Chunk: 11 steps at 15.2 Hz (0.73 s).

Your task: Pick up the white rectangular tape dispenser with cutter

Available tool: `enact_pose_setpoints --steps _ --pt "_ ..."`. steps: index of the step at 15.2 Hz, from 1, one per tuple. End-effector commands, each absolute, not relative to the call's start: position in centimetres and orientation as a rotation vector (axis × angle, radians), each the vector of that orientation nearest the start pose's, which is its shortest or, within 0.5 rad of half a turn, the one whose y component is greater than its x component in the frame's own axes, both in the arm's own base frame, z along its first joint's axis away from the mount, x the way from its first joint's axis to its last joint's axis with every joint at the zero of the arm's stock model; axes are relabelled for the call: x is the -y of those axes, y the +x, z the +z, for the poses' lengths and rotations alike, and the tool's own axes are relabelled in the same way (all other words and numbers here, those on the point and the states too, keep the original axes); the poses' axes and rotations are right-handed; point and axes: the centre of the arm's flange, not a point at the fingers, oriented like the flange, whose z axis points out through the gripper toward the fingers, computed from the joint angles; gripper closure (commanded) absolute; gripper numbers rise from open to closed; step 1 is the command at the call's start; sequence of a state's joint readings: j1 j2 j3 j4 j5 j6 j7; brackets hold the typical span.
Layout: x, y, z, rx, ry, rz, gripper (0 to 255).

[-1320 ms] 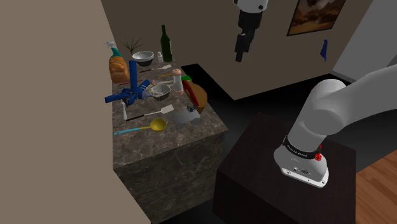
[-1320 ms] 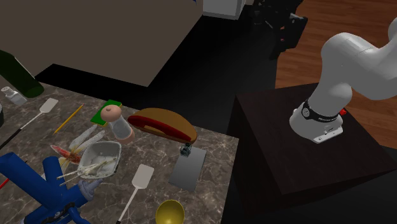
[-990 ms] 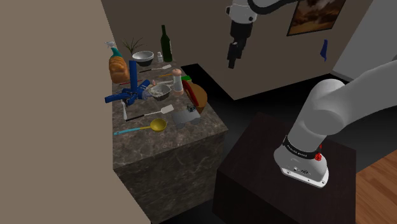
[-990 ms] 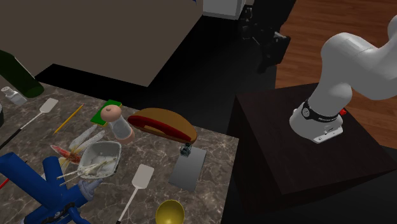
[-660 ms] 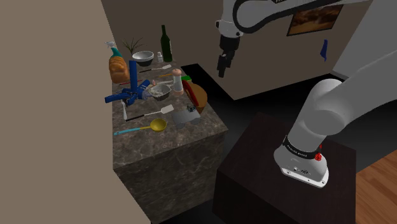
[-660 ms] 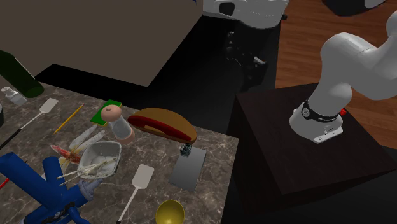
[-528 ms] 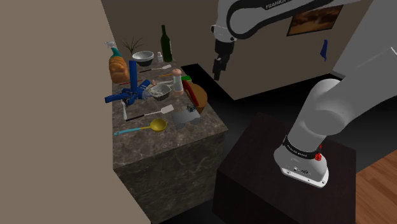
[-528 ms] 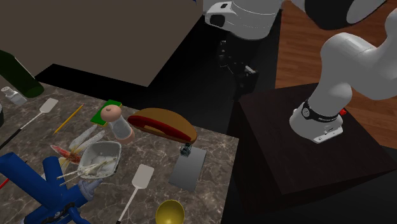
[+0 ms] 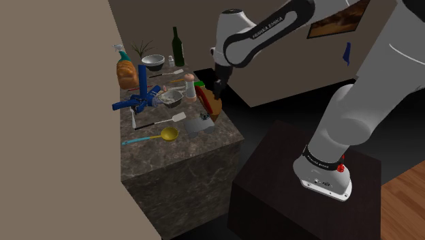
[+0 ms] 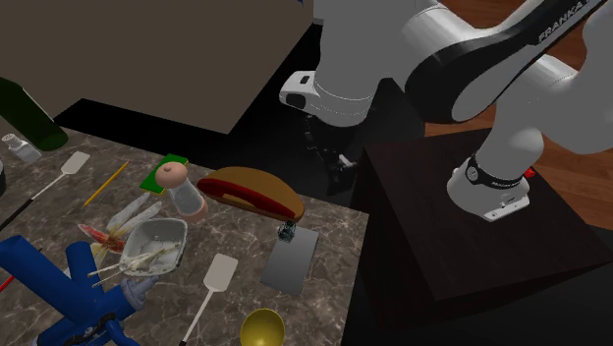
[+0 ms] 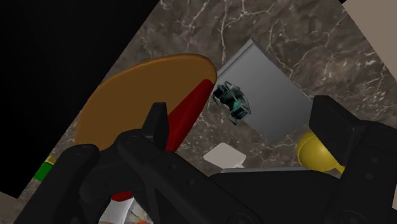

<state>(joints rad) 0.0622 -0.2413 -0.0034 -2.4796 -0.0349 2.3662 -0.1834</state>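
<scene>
**Open gripper (image 11: 242, 112) over the counter (image 10: 329, 295), lining up on the tape dispenser (image 11: 270, 97)**

The jaws stand wide apart, holding nothing. The gripper hovers near a brown bun with a red filling. The tape dispenser, a flat grey slab with a dark cutter at one end, lies on the counter just beside that bun. My advice: centre over the slab, set the fingers across its narrow width, and descend straight, clear of the bun and the white spatula (image 11: 223, 155).

Yellow ladle (image 11: 312, 149) sits half hidden behind the tool (image 11: 242, 111), white spatula (image 11: 222, 154) too; in the second exterior view the green bottle (image 10: 20, 110) runs off the left edge.
</scene>
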Motion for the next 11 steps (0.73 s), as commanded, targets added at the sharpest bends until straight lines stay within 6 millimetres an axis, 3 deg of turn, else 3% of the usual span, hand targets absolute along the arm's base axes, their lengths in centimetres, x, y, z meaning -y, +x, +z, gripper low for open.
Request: enact_pose_setpoints --steps 1,9,11 --pt "-3.1 47.3 37.1 0.442 -3.133 -0.215 0" --pt "-5.6 53.5 29.4 0.527 -3.101 -0.264 0" --pt "-5.9 54.2 28.1 0.536 -3.097 -0.270 0"
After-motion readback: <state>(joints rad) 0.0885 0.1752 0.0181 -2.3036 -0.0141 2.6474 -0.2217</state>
